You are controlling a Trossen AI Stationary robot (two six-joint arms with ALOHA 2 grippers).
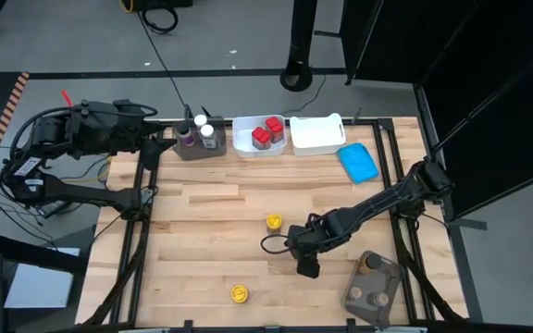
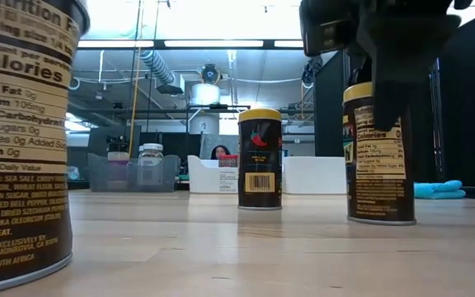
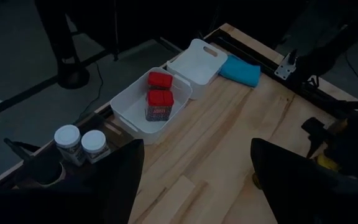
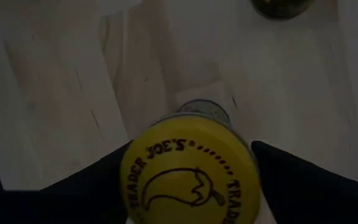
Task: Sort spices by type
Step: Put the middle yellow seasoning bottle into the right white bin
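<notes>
Three yellow-lidded spice jars stand on the wooden table: one at the middle (image 1: 274, 222), one near the front edge (image 1: 239, 294), and one (image 4: 188, 177) between the fingers of my right gripper (image 1: 305, 259), which hides it from above. In the low view this jar (image 2: 378, 165) stands upright on its base. My left gripper (image 3: 197, 186) is open and empty at the far left (image 1: 160, 146), beside a grey bin (image 1: 213, 151) with white-capped jars (image 3: 79, 143). Red-capped jars (image 1: 266, 132) sit in a white tub (image 1: 244, 141). My right gripper is closing on the yellow-lidded jar at its lid end (image 4: 135, 165), one finger (image 4: 86, 190) on each side of the round lid. The fingers come from above, pointing down. The jar stands upright with its base (image 2: 379, 218) on the table.
An empty white tub (image 1: 317, 134) and a blue cloth (image 1: 359, 162) lie at the far right. A grey bin (image 1: 352, 298) with dark-capped jars sits at the front right corner. The table's middle and left are bare wood. A person shows in the room behind the table.
</notes>
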